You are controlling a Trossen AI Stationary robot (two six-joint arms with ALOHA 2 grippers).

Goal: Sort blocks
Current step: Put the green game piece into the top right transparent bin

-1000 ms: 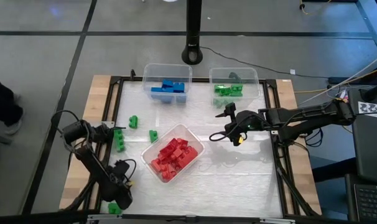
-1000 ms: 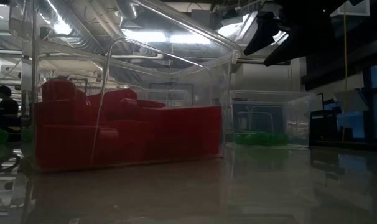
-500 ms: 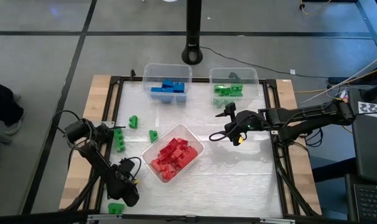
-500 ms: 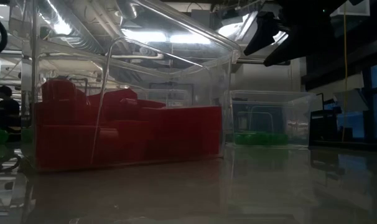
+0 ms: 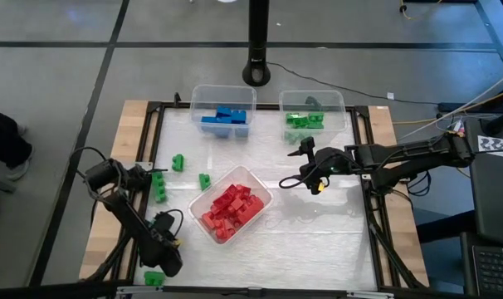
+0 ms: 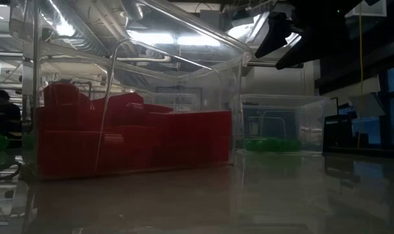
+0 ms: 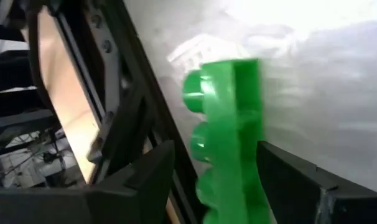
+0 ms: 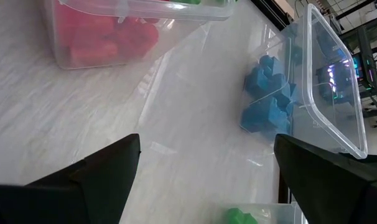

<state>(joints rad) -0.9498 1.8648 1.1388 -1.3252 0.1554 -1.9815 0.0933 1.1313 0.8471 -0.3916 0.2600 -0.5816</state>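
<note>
A green block sits between the left gripper's two dark fingers at the table's near left corner, by the black frame rail; in the high view it shows as a green spot just under the gripper. Over the last second the fingers have widened around it, and the wrist view now shows a gap on at least one side of the brick, so the hold looks let go or half let go; whether a pad still touches it I cannot tell. The arm has also shifted a little along that edge. For the sort this reads as a fumbled or reset pick: the block is still far from the green bin at the far side. Three more green blocks lie loose left of the red bin; the blue bin holds blue ones. The right gripper hangs wide open and empty, unmoved, right of the red bin.
</note>
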